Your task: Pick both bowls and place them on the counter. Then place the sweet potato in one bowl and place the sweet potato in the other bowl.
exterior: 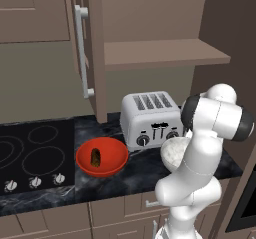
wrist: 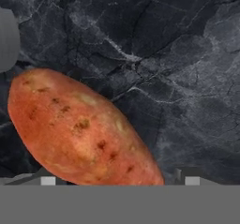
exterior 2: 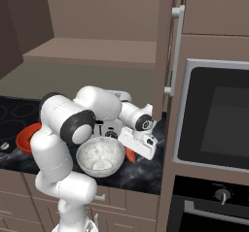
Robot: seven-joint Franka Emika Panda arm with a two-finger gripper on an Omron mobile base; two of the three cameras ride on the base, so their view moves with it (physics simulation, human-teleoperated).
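Right beside the marbled bowl (exterior 2: 100, 157), the gripper (wrist: 117, 181) straddles the sweet potato (wrist: 79, 129) with fingers wide, nothing gripped yet, its long axis lying diagonally between them.

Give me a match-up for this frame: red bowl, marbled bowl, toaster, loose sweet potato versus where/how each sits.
Things:
1. red bowl
2. marbled bowl
3. toaster
4. loose sweet potato

States:
A. lies on the black counter, right under the gripper
B. stands at the back, behind both bowls
C. empty, beside the loose sweet potato
D. holds a sweet potato already, next to the cooktop

Pairs: 1-D, 2-C, 3-B, 4-A
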